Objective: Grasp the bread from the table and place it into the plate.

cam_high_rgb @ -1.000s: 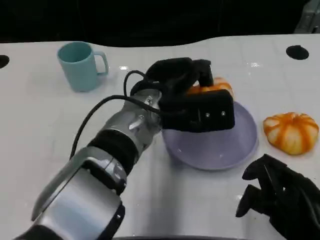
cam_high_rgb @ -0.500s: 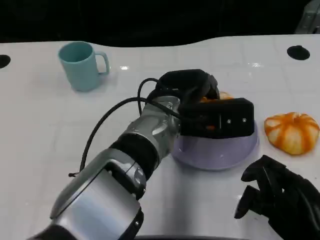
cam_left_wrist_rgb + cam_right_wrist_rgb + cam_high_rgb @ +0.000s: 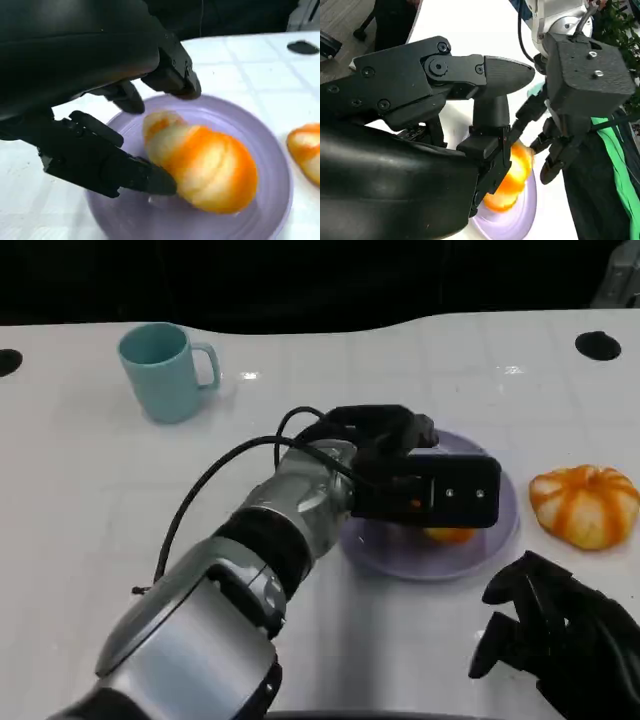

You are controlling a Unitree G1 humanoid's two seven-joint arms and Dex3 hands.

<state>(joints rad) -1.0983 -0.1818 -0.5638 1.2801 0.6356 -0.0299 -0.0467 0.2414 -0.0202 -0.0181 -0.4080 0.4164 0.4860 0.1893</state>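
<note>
An orange-and-cream bread roll [image 3: 448, 534] lies on the purple plate [image 3: 505, 505] right of the table's middle. In the left wrist view the roll [image 3: 205, 170] rests on the plate [image 3: 270, 150], slightly blurred. My left hand [image 3: 415, 475] hovers just above it and hides most of the roll in the head view. Its fingers [image 3: 115, 165] are spread on either side of the roll without gripping it. The right wrist view shows the roll [image 3: 512, 185], the plate [image 3: 515, 222] and my left hand [image 3: 570, 115] above them. My right hand [image 3: 560, 640] sits at the near right edge, holding nothing.
A second orange-striped bun [image 3: 583, 502] lies right of the plate. A teal mug [image 3: 165, 370] stands at the far left. Dark round holes [image 3: 597, 344] mark the table's far corners. A cable loops along my left forearm [image 3: 290, 510]. Green cloth hangs beside the table [image 3: 615, 165].
My left hand has swung right and down over the plate. The roll, held at the plate's far rim before, now lies on the plate with the fingers apart from it.
</note>
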